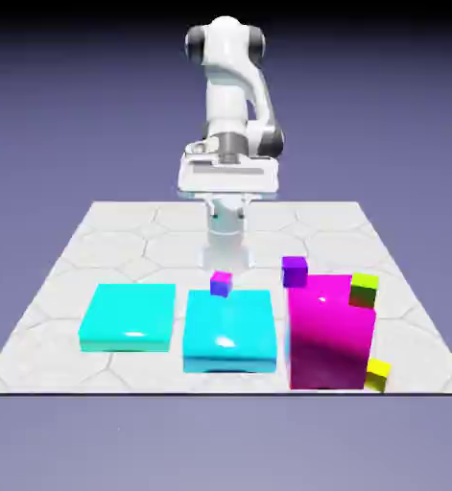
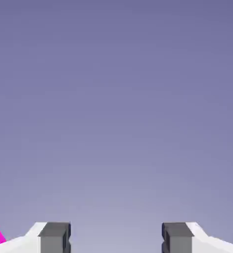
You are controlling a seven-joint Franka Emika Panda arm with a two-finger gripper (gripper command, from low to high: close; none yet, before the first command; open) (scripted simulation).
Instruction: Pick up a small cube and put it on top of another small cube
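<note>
Four small cubes are being counted: one yellow, one violet, one green-topped, one pink-topped.One claw is standing wide open, its two fingertips well apart, holding and touching nothing. Four small cubes are showing: the yellow cube is lying at five o'clock in the exterior view, beside the one magenta block; the violet cube is sitting by that block's eleven o'clock corner; the green-topped cube is at its one o'clock; the pink-topped cube is by one of two cyan slabs on the worktop.

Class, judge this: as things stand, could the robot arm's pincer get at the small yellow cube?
Probably yes. The pincer is open and holds nothing, and nothing sits on the yellow cube. The tall magenta block right beside it could crowd one finger, though.
</note>
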